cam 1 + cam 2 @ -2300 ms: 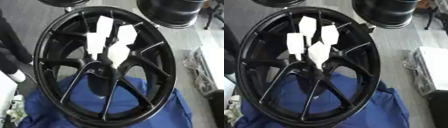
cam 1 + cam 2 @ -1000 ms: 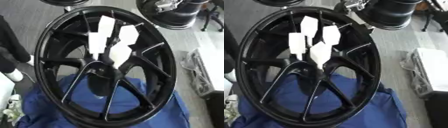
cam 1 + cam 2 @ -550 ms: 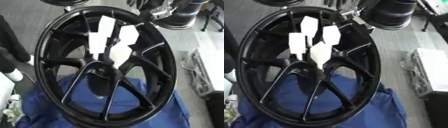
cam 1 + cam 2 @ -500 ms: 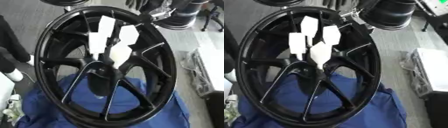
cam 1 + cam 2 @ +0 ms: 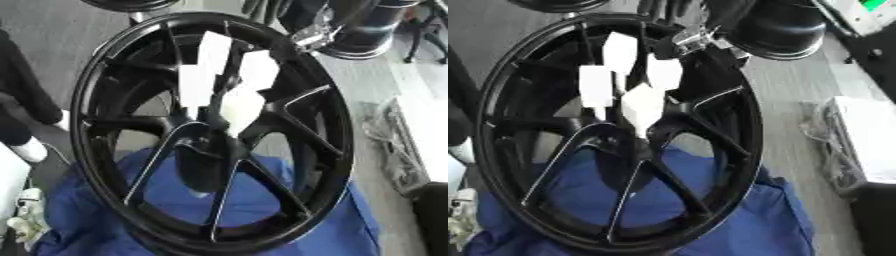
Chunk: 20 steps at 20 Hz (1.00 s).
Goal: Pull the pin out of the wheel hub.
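My right hand point(image 5: 319, 31) has come down to the wheel hub's point(image 5: 214, 150) top rim; fingers unclear, pin unseen below it, nothing pulled yet.

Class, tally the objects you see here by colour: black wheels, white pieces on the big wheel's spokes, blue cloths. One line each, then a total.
Black wheels: 3
White pieces: 4
Blue cloths: 1
Total: 8

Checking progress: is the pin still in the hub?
In. The white-finned pin still sits at the hub of the black wheel; the robot hand is only arriving.
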Motion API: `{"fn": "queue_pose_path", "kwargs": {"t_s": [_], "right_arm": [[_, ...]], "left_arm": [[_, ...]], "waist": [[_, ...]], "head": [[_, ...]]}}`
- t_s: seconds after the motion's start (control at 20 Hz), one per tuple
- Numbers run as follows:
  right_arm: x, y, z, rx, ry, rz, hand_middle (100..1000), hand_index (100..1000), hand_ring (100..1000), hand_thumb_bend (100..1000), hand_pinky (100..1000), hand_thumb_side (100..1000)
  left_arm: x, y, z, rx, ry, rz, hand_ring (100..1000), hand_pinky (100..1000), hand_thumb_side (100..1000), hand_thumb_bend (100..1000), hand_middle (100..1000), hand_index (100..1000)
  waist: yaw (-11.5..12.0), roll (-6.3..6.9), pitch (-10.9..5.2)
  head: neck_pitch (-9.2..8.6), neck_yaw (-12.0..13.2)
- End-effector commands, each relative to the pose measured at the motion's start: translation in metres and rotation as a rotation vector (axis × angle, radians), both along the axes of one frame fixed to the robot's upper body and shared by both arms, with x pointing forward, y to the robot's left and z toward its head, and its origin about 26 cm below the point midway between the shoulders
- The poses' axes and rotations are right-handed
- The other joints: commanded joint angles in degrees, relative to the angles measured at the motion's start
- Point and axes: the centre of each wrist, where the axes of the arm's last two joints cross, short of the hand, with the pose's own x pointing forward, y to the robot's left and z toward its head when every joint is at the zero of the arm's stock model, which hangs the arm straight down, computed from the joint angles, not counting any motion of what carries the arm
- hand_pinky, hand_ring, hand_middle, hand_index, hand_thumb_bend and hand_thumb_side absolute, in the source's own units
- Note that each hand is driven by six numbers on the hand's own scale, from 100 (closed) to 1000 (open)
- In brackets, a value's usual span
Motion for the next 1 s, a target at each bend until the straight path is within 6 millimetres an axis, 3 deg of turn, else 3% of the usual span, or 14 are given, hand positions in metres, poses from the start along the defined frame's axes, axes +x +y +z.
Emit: {"fn": "queue_pose_path", "kwargs": {"t_s": [0.05, 1.0], "right_arm": [[0.0, -0.002, 0.009, -0.009, -0.022, -0.021, 770, 851, 776, 456, 829, 477], [0.014, -0.001, -0.008, -0.03, 0.035, -0.033, 761, 846, 772, 477, 825, 453]], "left_arm": [[-0.001, 0.004, 0.012, 0.035, -0.03, 0.001, 714, 674, 836, 121, 602, 687], [0.0, 0.003, 0.012, 0.037, -0.024, -0.006, 718, 675, 842, 116, 604, 687]], "waist": [[0.1, 0.46, -1.13], [0.2, 0.47, -0.86]], "head": [[-0.11, 0.3], [0.12, 0.8]]}}
